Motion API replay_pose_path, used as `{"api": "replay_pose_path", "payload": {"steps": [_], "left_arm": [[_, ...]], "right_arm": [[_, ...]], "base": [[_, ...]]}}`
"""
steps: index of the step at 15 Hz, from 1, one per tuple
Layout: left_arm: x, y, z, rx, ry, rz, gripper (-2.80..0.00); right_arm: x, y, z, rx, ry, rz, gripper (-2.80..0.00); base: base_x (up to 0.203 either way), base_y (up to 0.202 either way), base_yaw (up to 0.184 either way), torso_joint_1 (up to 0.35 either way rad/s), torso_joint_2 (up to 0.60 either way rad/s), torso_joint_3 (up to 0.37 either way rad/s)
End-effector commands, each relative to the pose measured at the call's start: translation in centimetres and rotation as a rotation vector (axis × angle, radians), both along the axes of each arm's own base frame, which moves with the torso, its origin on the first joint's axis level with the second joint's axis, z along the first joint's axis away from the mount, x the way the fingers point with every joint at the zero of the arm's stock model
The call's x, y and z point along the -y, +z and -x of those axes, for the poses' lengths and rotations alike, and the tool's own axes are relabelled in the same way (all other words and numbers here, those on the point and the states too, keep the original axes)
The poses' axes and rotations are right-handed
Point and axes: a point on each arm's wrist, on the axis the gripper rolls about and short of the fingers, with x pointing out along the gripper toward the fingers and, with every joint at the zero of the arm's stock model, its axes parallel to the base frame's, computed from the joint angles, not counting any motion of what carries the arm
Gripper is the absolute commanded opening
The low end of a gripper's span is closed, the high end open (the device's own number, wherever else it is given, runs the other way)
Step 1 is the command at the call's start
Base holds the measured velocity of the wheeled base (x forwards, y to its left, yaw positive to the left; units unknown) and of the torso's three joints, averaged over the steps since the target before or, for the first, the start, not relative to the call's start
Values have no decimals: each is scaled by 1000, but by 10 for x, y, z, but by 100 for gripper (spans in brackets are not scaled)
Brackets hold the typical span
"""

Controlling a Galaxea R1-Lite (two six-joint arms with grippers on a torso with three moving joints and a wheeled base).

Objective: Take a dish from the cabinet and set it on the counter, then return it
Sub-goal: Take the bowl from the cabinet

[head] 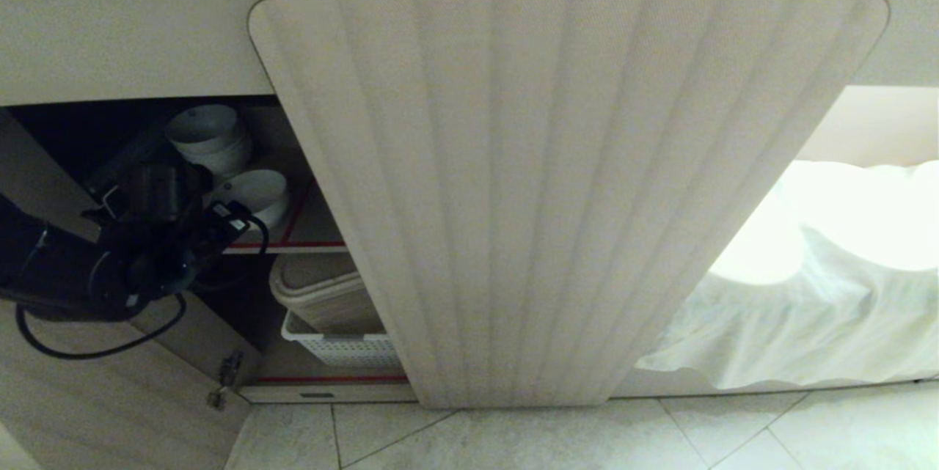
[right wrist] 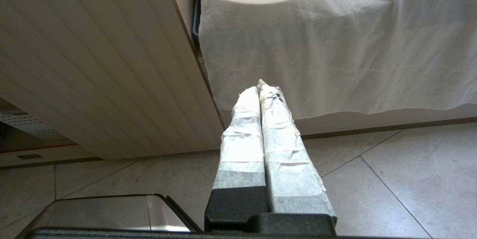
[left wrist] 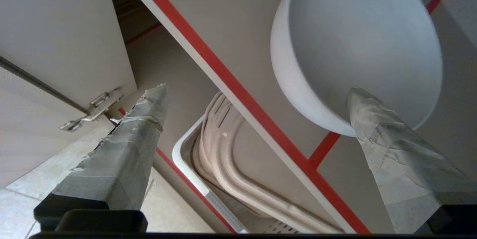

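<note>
**Left gripper at the dish on the shelf, nothing gripped yet**

Cabinet (head: 565, 191) has its left side open; the fluted door in the middle is shut. The dish (left wrist: 357, 45), a plain white bowl, sits on the upper red-edged shelf (left wrist: 231, 78), beside a stack of white bowls (head: 209, 136) further in. Left gripper (left wrist: 257, 97) is at the shelf edge with fingers spread wide; one taped fingertip (left wrist: 363, 101) overlaps the bowl's rim in the wrist view, the other is well off to the side over the lower compartment. Contact or not: cannot tell. No hold.

Right gripper (right wrist: 261, 88) is parked low over the floor tiles, fingers pressed together, empty.

Progress judgement: either very early (bowl not yet taken) or at the very end (bowl back on the shelf); one moment doesn't settle which. Counter not in view. Below the shelf: a white perforated basket (head: 337, 342) with beige ware in it.
</note>
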Motion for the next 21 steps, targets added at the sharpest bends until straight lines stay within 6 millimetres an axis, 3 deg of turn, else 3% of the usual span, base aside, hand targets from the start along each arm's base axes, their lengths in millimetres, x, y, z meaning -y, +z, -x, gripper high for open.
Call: {"api": "replay_pose_path", "payload": {"steps": [1, 8, 13, 21], "left_arm": [[-1, 0, -3, -8, 6, 3, 0], [-1, -4, -8, -24, 5, 2, 0], [-1, 9, -15, -28, 4, 3, 0], [0, 15, -26, -41, 0, 2, 0]], "right_arm": [[0, 0, 0, 0, 0, -1, -280], [0, 0, 0, 0, 0, -1, -280], [0, 0, 0, 0, 0, -1, -280], [0, 0, 0, 0, 0, -1, -280]], "base": [[0, 0, 0, 0, 0, 0], [0, 0, 0, 0, 0, 0], [0, 0, 0, 0, 0, 0], [0, 0, 0, 0, 0, 0]]}}
